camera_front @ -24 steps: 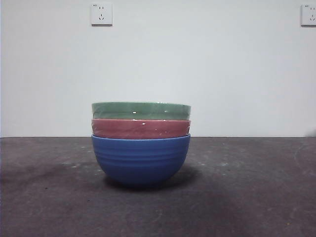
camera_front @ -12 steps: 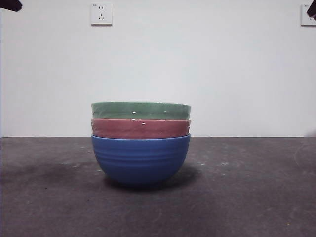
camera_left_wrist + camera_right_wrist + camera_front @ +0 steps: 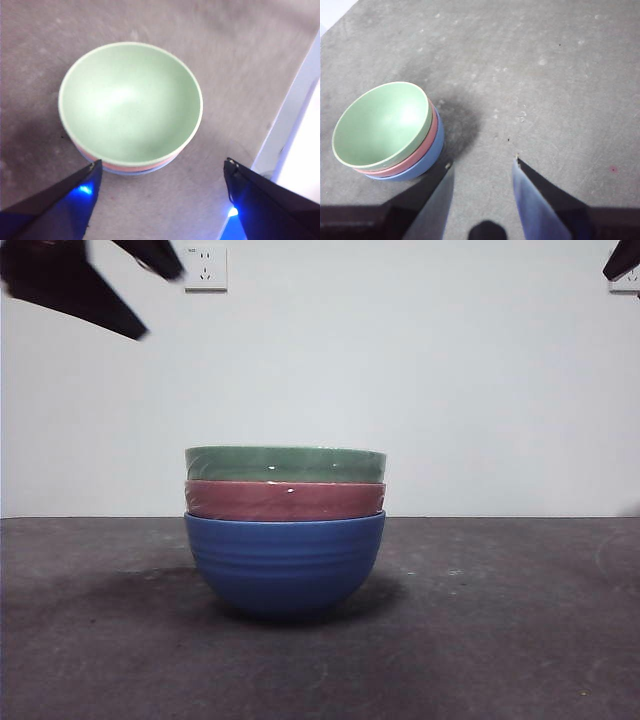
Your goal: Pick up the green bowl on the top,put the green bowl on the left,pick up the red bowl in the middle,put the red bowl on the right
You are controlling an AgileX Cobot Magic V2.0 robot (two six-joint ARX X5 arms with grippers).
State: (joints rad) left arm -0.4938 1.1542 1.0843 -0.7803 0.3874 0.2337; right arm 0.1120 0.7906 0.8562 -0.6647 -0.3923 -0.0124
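Three bowls sit nested in one stack near the middle of the dark grey surface (image 3: 500, 640). The green bowl (image 3: 285, 464) is on top, seated inside the red bowl (image 3: 285, 500), which in turn sits inside the blue bowl (image 3: 285, 562) that rests on the surface. In the front view only a band of the green and of the red one shows above the rim of the bowl below. The left wrist view looks down into the green bowl (image 3: 131, 102): its pale inside holds nothing, and thin slivers of the red and blue rims show at one edge beneath it. The right wrist view shows the same stack from farther off, the green bowl (image 3: 382, 125) uppermost, the red bowl (image 3: 420, 152) and the blue bowl (image 3: 422, 167) peeking out under it. The left claw (image 3: 160, 172) hangs above the stack with its two black jaws spread wide, holding nothing and touching no bowl; in the front view it shows as a dark shape at the upper left (image 3: 100, 280). The right claw (image 3: 482, 162) is over bare surface to the right of the stack, its jaws apart and holding nothing. On the white wall behind, a socket (image 3: 205, 268) is mounted high up.
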